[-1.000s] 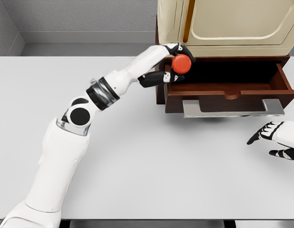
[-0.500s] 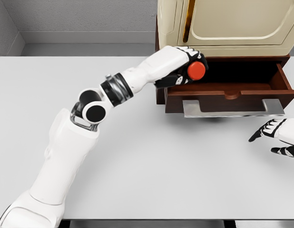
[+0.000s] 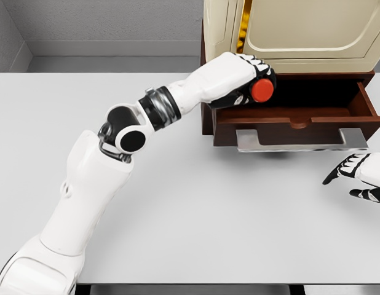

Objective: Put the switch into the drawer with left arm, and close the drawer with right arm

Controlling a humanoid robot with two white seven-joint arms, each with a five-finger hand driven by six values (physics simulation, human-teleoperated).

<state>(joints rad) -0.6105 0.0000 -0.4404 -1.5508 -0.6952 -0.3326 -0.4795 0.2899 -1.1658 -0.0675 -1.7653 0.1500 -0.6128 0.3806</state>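
Left hand (image 3: pixel 246 86): your white five-finger hand with black fingertips is curled tight around the round red switch (image 3: pixel 262 90), which pokes out on the hand's right side.
Switch position: it hangs over the left end of the open dark brown wooden drawer (image 3: pixel 294 114), above the cavity and, as far as you can judge, not yet resting on the drawer floor.
Key relation: the drawer's hollow lies straight below and to the right of the switch, so your coming move turns on lowering and letting go, not on more sideways reach.
Drawer: pulled well out from the cream cabinet (image 3: pixel 288 31), with its flat grey metal handle (image 3: pixel 300 140) facing you at the front.
Right hand (image 3: pixel 361 179): it rests low at the right edge of the white table (image 3: pixel 196 209), fingers loosely spread and holding nothing.
Nearer arm: your right hand sits near the handle's right end, apart from it, so it is the better placed for the closing push.
Risk: the left wrist crosses the drawer's left wall; clear it before you push, or the drawer may jam on the arm.
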